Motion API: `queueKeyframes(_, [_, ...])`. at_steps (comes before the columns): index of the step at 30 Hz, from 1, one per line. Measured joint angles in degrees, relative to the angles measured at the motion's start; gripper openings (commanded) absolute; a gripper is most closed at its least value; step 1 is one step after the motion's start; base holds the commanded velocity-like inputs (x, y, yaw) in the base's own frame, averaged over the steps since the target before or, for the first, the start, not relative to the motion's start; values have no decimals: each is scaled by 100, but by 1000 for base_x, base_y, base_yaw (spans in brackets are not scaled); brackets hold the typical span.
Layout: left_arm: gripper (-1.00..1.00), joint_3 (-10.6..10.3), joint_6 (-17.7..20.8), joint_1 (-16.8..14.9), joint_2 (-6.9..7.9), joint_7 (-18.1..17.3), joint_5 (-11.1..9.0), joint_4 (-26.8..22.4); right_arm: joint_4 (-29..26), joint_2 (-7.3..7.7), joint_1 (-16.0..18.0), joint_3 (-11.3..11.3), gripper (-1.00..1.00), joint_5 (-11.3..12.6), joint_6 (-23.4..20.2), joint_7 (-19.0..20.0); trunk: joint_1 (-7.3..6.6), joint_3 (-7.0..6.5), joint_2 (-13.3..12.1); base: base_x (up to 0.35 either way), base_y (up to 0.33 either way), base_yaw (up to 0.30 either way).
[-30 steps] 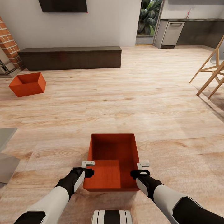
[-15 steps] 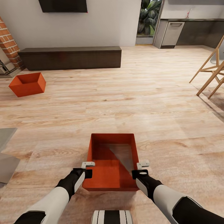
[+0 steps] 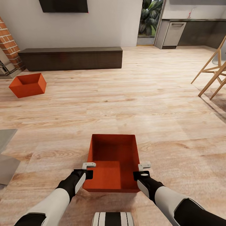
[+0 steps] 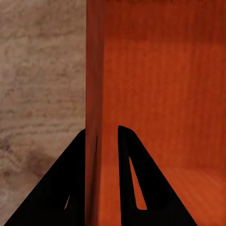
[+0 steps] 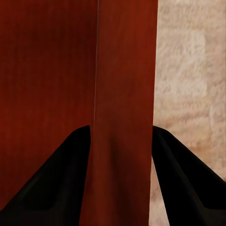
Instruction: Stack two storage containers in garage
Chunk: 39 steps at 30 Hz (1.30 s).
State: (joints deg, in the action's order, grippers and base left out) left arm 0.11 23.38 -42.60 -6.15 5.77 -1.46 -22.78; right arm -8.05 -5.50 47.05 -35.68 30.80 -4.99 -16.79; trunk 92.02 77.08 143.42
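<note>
Storage container sitting on plank floor | wrist views showing left gripper pinching wall, right gripper apparently likewise | second container lying by brick fireplace

A matt orange-red finish with a finely ribbed bottom is shown on the near storage container. Light, grained wood planking with a low sheen is presented by the floor.

Light wood-plank floor spreads out before me. One orange-red bin sits on it near me. Another bin rests far off, by the long dark cabinet.
</note>
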Motion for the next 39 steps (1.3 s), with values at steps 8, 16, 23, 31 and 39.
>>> queueKeyframes(8, [-100,39,16,-3,-2,-18,60,14,10,0,-5,14,-100,88,6,30,-6,-65,-5,0,0,0])
queueKeyframes(16, [-100,43,19,-4,-2,-19,62,18,11,-1,-6,-10,-100,115,4,22,-27,-243,-15,0,0,0])
queueKeyframes(23, [-100,43,19,-4,-1,-19,58,19,9,-1,-6,-13,-100,118,4,21,-121,-381,-179,0,0,0])
queueKeyframes(31, [-100,44,19,-5,-2,-18,64,14,3,1,-6,-26,-100,135,10,16,-297,-525,-500,0,0,0])
queueKeyframes(39, [-100,41,20,-5,5,-17,46,3,-42,6,-6,1,-100,86,-28,11,-473,-669,-821,0,0,0])
